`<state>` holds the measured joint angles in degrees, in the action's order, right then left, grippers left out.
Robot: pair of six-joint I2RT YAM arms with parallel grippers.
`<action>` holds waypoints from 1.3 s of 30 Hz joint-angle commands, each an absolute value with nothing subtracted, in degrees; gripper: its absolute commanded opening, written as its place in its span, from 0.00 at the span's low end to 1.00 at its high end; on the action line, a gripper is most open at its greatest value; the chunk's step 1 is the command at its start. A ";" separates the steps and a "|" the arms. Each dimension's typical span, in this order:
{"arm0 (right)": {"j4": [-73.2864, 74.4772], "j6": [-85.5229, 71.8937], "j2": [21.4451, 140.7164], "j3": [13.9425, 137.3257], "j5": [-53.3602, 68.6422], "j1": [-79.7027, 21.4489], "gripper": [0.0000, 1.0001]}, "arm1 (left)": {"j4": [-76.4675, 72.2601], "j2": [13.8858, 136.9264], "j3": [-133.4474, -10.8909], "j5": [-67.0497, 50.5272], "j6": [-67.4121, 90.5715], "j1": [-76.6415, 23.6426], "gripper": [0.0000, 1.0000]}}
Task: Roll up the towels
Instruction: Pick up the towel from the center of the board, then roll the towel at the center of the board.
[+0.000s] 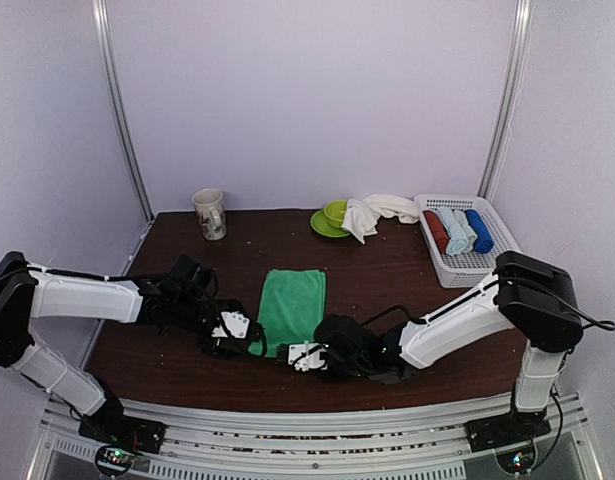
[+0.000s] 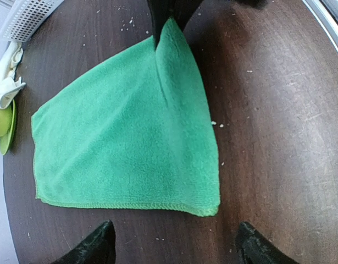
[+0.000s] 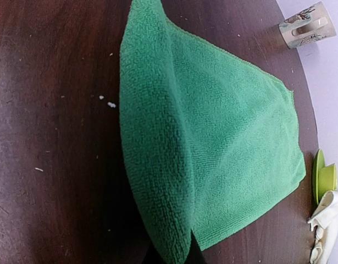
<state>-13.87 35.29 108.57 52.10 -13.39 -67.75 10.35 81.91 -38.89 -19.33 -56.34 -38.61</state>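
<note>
Green towel (image 1: 292, 305) lies flat at mid-table (image 1: 387, 280), long axis running away from the arm bases; 1 near corner is raised off the wood. Right end effector (image 1: 301, 356) is closed on that corner. The right wrist view shows the pile bunched into a fold rising toward the camera, and the left wrist view shows its dark fingers (image 2: 167, 14) pinching the peak of a tent-shaped ridge. Judgement: the corner is lifted to start turning the near edge over for the roll. Left end effector (image 1: 233, 328) sits low at the towel's left side, close to the other near corner, spread wide with nothing between its fingers (image 2: 97, 247). The hem lies just ahead of them, not touching. Judgement: it is placed to take the 2nd corner so both ends of the edge turn together. Cream-white towel (image 1: 372, 212) is at the far side, draped partly over a green bowl (image 1: 334, 212), next to the basket (image 1: 487, 262) holding 4 towel rolls. It is not yet handled, so 0 of 2 towels are rolled. Mug (image 1: 210, 213) stands far left, well apart from the work.
</note>
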 commanded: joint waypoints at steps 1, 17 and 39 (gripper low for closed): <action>-8.59 26.80 105.55 54.29 -5.55 -65.15 0.00 | 4.00 78.75 -35.17 -19.76 -53.53 -38.41 0.77; 8.73 19.06 110.43 65.17 12.67 -58.23 0.00 | -4.80 77.60 -31.07 -15.17 -48.17 -42.52 0.75; 14.82 19.69 112.72 69.52 14.29 -57.52 0.00 | -1.17 84.68 -35.37 -16.19 -45.92 -43.68 0.54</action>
